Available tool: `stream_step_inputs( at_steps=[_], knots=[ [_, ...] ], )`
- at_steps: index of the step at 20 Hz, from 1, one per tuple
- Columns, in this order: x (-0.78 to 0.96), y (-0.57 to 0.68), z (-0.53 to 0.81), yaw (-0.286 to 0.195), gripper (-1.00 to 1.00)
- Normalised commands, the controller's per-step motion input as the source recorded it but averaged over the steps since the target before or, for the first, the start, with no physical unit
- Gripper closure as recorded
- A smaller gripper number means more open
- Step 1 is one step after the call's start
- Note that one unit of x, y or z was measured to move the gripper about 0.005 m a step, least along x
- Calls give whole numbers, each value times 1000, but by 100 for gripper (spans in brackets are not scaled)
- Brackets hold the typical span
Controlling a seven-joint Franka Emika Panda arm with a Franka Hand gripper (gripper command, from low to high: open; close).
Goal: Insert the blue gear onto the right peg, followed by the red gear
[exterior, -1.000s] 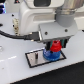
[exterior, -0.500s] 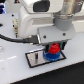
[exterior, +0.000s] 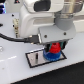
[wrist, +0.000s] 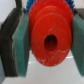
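In the exterior view, a thick black cable (exterior: 11, 37) loops in from the left edge toward the white body of the arm (exterior: 42, 22), which fills most of the upper part of the picture. Below it, on the white counter (exterior: 12, 70), lies the flat, black-framed pale plate (exterior: 35, 59), its bare stretch reaching toward the exterior view's left. Further right, on the right-hand portion of that plate, sits the blue gear (exterior: 53, 57), lying flat with its toothed rim showing under and around the red one. The red gear (exterior: 53, 49) is directly above the blue gear, stacked close over it; whether the two touch cannot be told at this size. The hand (exterior: 53, 48) comes down from the light grey wrist block and is clamped on the red gear, one dark finger on each side of it. The right peg is hidden behind the gears and the hand. The wrist view confirms the grip: two teal pads (wrist: 21, 46) press against opposite edges of the red gear (wrist: 50, 35), whose raised hub and dark centre hole face the camera, and a sliver of blue teeth from the blue gear (wrist: 35, 3) peeks out beyond the red rim.
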Motion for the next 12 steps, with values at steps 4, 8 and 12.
stream_step_inputs(
  at_steps=[4, 8, 12],
  knots=[
    [10, -59, 138, 0, 100],
    [-176, -175, 266, 0, 100],
    [63, -39, 15, 0, 100]
  ],
)
